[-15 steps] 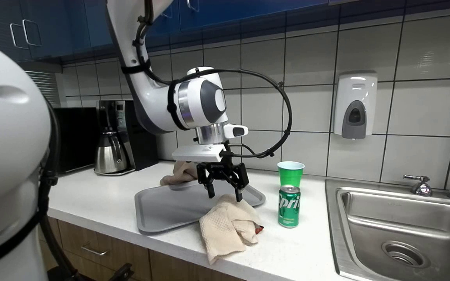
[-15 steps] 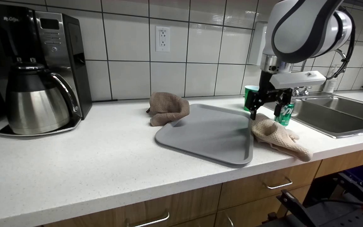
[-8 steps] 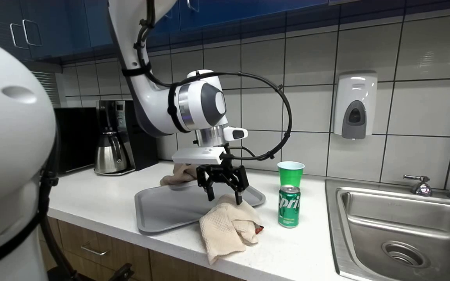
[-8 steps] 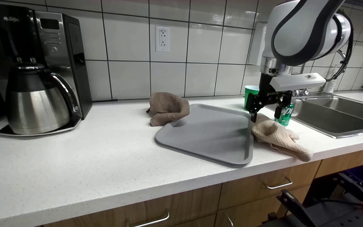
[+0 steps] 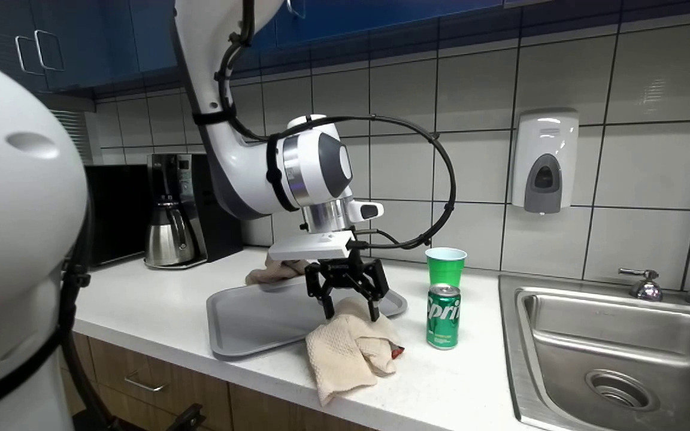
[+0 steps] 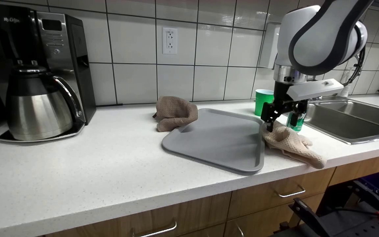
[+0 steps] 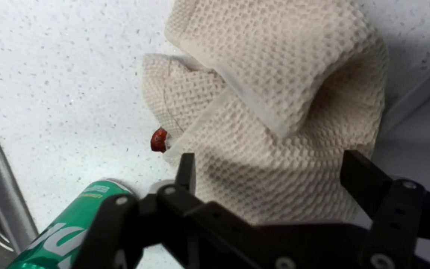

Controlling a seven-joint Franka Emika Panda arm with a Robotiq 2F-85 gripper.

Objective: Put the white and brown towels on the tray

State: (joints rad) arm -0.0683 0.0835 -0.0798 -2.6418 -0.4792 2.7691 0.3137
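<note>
The cream-white towel [image 5: 345,356] lies crumpled on the counter against the tray's near-sink end; it also shows in an exterior view [image 6: 290,141] and fills much of the wrist view [image 7: 259,74]. The brown towel [image 6: 176,113] lies bunched at the far back corner of the grey tray [image 6: 215,141], one end overlapping the rim; it also shows in an exterior view [image 5: 276,270]. My gripper [image 5: 351,314] points down over the white towel's tray-side end. In the wrist view, its fingers [image 7: 187,172] stand wide apart with towel between and below them. Contact with the towel cannot be told.
A green Sprite can [image 5: 443,317] stands close beside the white towel, with a green cup [image 5: 445,266] behind it. The sink [image 5: 608,359] lies beyond. A small red thing [image 7: 159,140] pokes from under the towel. A coffee maker [image 6: 41,79] stands at the opposite end.
My gripper has moved down and slightly toward the sink, closer to the white towel. The fingers stay apart. The towels and the tray have not moved.
</note>
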